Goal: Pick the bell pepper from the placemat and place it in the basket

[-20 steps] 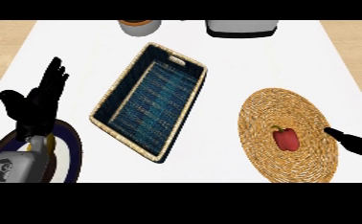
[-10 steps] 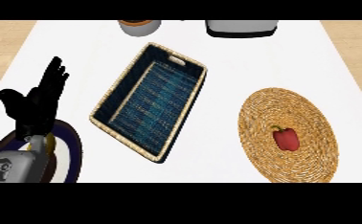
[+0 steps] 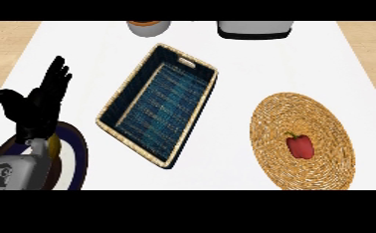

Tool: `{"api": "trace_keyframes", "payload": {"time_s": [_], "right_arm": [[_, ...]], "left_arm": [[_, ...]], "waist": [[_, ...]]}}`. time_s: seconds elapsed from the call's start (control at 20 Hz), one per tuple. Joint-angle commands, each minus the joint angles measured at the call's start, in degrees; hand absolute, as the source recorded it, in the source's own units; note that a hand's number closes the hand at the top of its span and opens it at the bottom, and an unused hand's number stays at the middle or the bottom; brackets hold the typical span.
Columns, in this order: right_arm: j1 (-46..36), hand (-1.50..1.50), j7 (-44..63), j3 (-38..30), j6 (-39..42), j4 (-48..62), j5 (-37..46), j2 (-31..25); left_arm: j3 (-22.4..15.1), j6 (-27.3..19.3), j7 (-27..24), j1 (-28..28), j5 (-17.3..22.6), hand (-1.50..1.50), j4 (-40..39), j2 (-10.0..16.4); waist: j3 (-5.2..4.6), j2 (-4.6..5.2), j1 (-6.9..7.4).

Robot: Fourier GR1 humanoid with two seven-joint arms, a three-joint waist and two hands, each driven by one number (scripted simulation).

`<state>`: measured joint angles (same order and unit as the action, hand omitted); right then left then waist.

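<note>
Bell pepper [image 3: 300, 146], red, lies on the round woven placemat [image 3: 283, 110] at the right of the counter [image 3: 294, 58], slightly below the mat's middle. Basket [image 3: 188, 62], blue-lined, sits slantwise mid-counter, apart from the placemat. My left hand [image 3: 40, 102] rests at the left edge, fingers straight and up, gripping nothing, over a dark-rimmed plate [image 3: 79, 153].

Red bell pepper [image 3: 300, 146], woven tan placemat [image 3: 274, 114]

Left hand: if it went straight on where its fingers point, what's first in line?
The way looks free: the left hand points across the white counter, passing left of the rectangular woven basket; height unclear.
</note>
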<state>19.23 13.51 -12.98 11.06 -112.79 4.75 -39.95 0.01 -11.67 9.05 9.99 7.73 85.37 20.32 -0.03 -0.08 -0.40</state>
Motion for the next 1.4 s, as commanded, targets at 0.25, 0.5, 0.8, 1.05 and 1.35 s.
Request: {"api": "trace_keyframes", "payload": {"time_s": [0.25,0.5,0.8,1.05,1.35], "right_arm": [[-2.0,-1.5,-11.9,1.6,-1.3,10.1,8.8,10.3],[-2.8,-1.5,-14.9,4.2,-2.3,12.0,13.1,14.1],[-3.6,-1.5,-17.6,7.7,-9.4,14.2,22.1,21.2],[-4.5,-1.5,-17.9,6.4,-7.4,13.6,23.0,22.4],[-9.4,-1.5,-22.5,4.4,-7.4,21.7,24.2,23.8]], "left_arm": [[2.2,3.4,-0.7,-2.1,-1.1,0.0,1.3,-0.7],[-1.2,-1.3,0.7,2.2,-6.0,0.0,-1.0,-6.3],[3.9,4.9,1.7,-0.2,-2.9,0.0,1.1,-2.8],[6.0,6.4,2.3,0.0,-3.6,0.0,2.3,-2.9],[5.9,5.9,0.6,-0.4,-6.3,0.0,0.9,-5.7]], "waist": [[0.04,0.05,0.32],[0.04,0.08,0.03],[0.03,0.04,0.28],[0.02,0.04,0.27],[0.03,0.07,0.35]]}}
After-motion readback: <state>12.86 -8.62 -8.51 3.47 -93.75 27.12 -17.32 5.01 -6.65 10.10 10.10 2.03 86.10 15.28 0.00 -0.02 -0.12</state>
